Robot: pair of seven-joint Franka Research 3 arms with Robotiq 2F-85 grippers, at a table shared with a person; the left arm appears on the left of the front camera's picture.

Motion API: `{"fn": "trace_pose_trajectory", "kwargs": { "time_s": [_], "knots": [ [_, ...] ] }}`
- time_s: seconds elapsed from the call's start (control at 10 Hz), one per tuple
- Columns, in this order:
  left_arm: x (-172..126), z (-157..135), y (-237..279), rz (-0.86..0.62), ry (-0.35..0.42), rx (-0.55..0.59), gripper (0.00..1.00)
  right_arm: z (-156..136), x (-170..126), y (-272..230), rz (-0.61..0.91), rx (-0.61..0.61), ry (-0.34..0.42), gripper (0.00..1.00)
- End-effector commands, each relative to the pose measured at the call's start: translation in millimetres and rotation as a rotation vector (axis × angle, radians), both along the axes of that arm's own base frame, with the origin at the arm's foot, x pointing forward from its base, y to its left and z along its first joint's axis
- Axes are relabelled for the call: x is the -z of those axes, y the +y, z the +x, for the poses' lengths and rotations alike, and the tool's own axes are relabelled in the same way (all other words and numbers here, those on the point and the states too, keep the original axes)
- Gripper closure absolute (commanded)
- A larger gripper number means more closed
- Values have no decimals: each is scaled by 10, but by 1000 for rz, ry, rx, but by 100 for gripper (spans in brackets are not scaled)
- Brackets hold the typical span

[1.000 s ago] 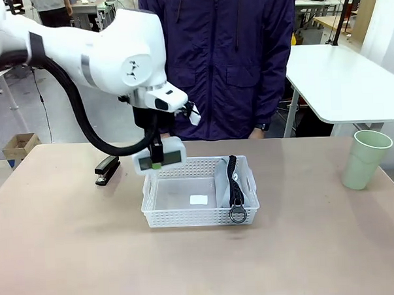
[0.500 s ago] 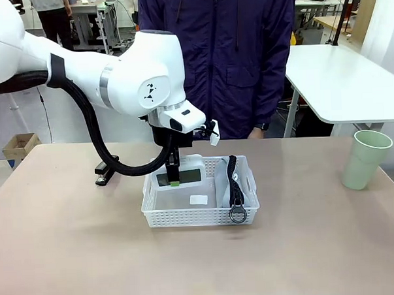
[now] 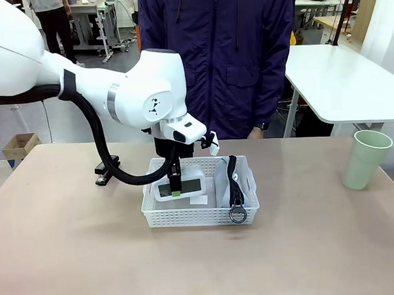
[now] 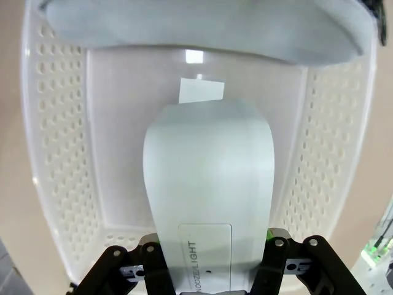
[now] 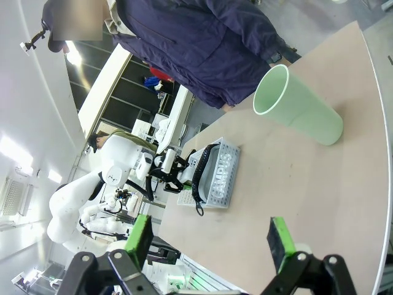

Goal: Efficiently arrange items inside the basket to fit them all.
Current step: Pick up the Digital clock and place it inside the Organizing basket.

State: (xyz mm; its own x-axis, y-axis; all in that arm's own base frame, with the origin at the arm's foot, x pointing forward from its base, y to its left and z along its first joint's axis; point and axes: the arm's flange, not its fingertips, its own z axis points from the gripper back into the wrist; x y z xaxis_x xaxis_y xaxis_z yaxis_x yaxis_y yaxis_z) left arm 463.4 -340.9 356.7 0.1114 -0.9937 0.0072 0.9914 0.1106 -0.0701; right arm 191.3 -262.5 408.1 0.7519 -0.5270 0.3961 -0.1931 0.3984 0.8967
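My left gripper [image 3: 177,187] is shut on the small white box [image 3: 180,185], holding it low inside the left half of the white lattice basket [image 3: 200,217]. In the left wrist view the box [image 4: 209,184] hangs over the basket floor [image 4: 123,153], between the gripper's fingers [image 4: 209,273]. The grey pouch [image 3: 234,180] stands on edge in the basket's right part, its ring over the front rim; it also crosses the wrist view's top [image 4: 209,31]. On the table at the left lies the black stapler [image 3: 106,170]. The pale green cup [image 3: 366,158] stands far right. My right gripper [image 5: 210,239] is open, well short of the cup [image 5: 301,110].
A person in a dark purple jacket [image 3: 219,61] stands at the far edge, right behind the basket. A white label [image 4: 201,91] lies on the basket floor ahead of the box. Bare tabletop [image 3: 306,247] stretches between the basket and the cup.
My left arm has carried the white box rightward and down, from above the basket's left rim into the basket. Pouch, stapler and cup have stayed put.
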Motion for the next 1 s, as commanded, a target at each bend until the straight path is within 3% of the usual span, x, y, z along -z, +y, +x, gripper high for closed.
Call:
{"fn": "trace_pose_trajectory", "kwargs": {
  "time_s": [0.0, 0.2, 0.6, 0.7, 0.9],
  "knots": [
    [80, 171, -72, 11, -14, -57, 48, 17, -18, -2, -4, 3, -35, 0],
    [132, 211, -96, 43, -44, -70, 48, 17, -18, -2, -4, 3, -35, 0],
    [200, 196, -110, 88, -29, -39, 48, 17, -18, -2, -4, 3, -35, 0],
    [215, 194, -117, 108, -19, -9, 0, 17, -18, -2, -4, 3, -35, 0],
    [223, 188, -116, 109, -11, 1, 0, 17, -18, -2, -4, 3, -35, 0]
  ]
}}
